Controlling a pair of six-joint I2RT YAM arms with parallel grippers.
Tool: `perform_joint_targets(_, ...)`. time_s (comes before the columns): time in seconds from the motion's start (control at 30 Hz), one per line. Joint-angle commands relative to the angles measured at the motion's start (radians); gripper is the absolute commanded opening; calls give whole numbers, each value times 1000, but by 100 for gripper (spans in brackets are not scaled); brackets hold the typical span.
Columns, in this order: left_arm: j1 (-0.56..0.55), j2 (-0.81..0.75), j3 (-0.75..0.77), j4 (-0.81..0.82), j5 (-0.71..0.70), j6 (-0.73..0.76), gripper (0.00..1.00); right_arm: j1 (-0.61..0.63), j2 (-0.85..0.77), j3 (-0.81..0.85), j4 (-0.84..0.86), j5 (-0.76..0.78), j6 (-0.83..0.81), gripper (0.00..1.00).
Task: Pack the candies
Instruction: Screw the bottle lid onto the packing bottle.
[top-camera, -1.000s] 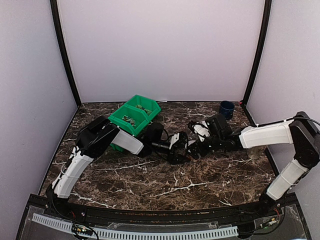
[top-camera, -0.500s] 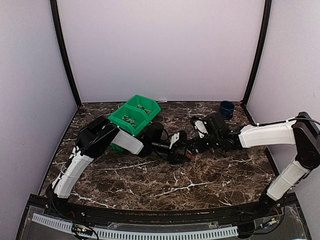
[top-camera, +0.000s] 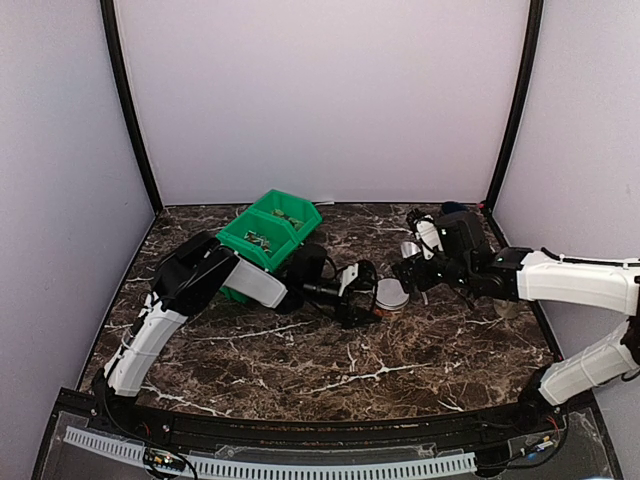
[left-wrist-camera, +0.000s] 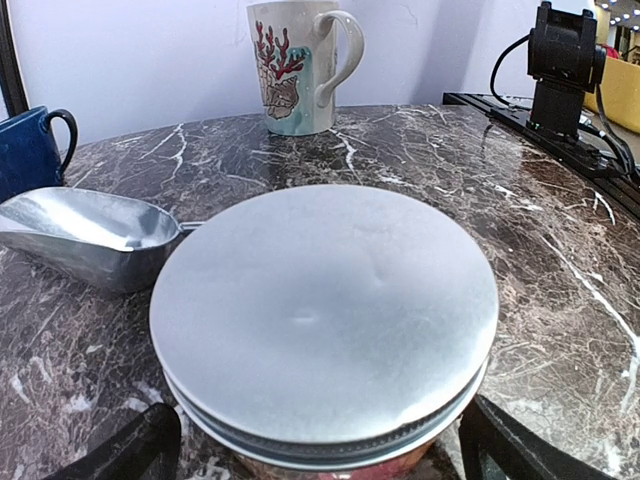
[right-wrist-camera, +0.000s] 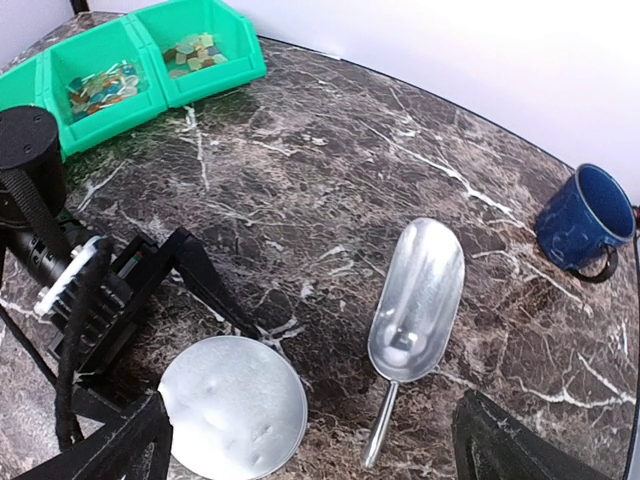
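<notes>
The candies (right-wrist-camera: 100, 85) are tiny flat pieces, orange, yellow and green, heaped in two compartments of the green plastic bin (right-wrist-camera: 215, 85) at the desk's (top-camera: 300, 360) far left. Mid-desk stands a small jar (left-wrist-camera: 330, 468) capped by a flat, slightly dented whitish lid (left-wrist-camera: 325, 310); a reddish tint shows under the rim. The left end effector (left-wrist-camera: 322, 455) is spread wide around the jar, not gripping it. The right end effector (right-wrist-camera: 315, 448) gapes wide, holding nothing. A shiny metal scoop (right-wrist-camera: 415, 300) lies empty on the dark veined marble.

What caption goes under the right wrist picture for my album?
A lidded jar, metal scoop and blue mug on the marble table; candies sit in the green bin.
</notes>
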Motion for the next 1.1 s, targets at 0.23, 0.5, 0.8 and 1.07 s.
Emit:
perform_joint_targets(0.23, -19, 214, -33, -319, -57, 180, 99, -66, -21, -8, 35, -208, -13, 98)
perform_joint_targets(0.5, -27, 236, 23, -374, -6, 176, 99, -67, 6, -12, 16, -157, -8, 98)
perform_joint_targets(0.8, -45, 250, 64, -419, -66, 177, 93, -87, 74, -10, 31, -180, 28, 99)
perform_joint_targets(1.07, -45, 244, 41, -391, -84, 172, 86, -154, 156, 36, 53, -363, 123, 82)
